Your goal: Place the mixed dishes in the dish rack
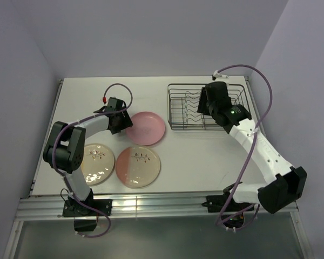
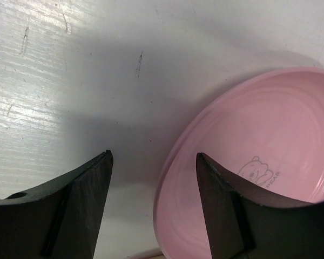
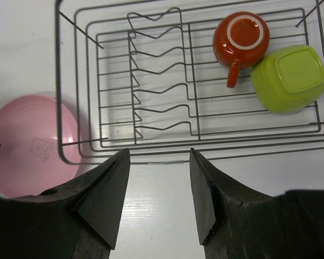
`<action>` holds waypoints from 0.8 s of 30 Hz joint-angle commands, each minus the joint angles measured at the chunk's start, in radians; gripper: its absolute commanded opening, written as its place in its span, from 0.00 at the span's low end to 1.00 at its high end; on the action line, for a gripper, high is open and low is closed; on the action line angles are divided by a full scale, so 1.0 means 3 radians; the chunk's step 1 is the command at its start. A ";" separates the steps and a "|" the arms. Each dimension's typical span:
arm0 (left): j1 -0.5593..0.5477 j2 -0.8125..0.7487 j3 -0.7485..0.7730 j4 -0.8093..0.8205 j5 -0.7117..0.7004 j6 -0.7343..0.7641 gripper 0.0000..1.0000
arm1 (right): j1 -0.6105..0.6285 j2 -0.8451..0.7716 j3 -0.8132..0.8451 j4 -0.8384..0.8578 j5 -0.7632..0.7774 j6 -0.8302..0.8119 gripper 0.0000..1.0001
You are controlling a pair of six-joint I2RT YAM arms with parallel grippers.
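On the table [image 1: 194,162], the dish rack [image 3: 113,86] lies just beyond the right claw [image 3: 159,154], which hangs half open and empty. The step in hand looks like the pickup of the plain pink plate [image 2: 259,162]: the left claw [image 2: 154,159] stands wide, its jaws astride the near rim and gripping nothing. Next it likely needs to close on that rim, then tip the plate upright for a divider slot.

2 more plates, pink-and-cream [image 1: 137,166] and yellow-and-cream [image 1: 96,163], wait on the near side of the left claw. The orange-red cup [image 3: 241,35] and lime-green bowl [image 3: 289,78], upturned at the rack's far right, leave the slots free.
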 commanded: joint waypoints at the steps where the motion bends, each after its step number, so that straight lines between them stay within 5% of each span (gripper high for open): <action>1: 0.0009 -0.0057 -0.0094 0.0046 0.0059 0.0021 0.69 | 0.0031 -0.0207 -0.0044 0.0077 -0.0045 0.0065 0.56; 24: 0.0009 -0.0052 -0.0217 0.0184 0.0248 0.0031 0.53 | 0.0097 -0.0876 -0.0412 -0.0010 -0.0265 0.0146 0.56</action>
